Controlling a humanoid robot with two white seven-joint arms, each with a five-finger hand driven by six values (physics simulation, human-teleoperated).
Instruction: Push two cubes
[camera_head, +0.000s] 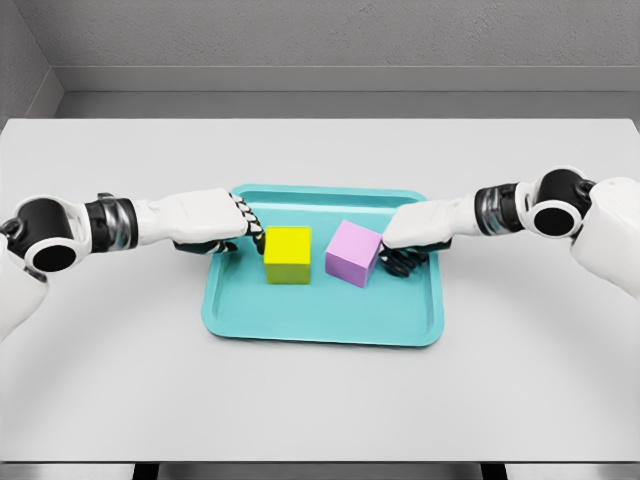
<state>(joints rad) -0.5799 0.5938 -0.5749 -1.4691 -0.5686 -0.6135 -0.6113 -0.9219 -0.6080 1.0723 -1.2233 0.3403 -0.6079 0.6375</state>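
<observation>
Cubes – two, inside a teal tray (225, 318) at mid-table (320, 400). Yellow cube (287, 255) left of centre, square to the tray; purple cube (354, 253) just to its right, turned a little off square, with a narrow strip of tray floor between the two. Neither touching a tray wall.

Probably rigid, light blocks: flat faces, crisp edges, nothing to crush or spill. Likely to slide readily on the smooth tray floor, so best met flat on an outer side face, low and near the face's middle. Off-centre contact likely to spin a block instead of sliding it – a greater worry with the purple one, already skewed. No need for a grasp at all; a push with knuckles or fingertips enough. Raised tray rim apt to stop a block pushed too far, and a light tray could itself shift under a hard shove.

Left hand (205, 225) reaching in over the tray's left edge, fingers curled downward and holding nothing, dark fingertips just beside the yellow cube's left face; actual contact impossible to confirm from here. Right hand (418, 235) coming in from the opposite side, fingers likewise bent under the palm, clamped on nothing, pressed up to or nearly against the purple cube's right face. Both positioned to drive the blocks inward toward each other
</observation>
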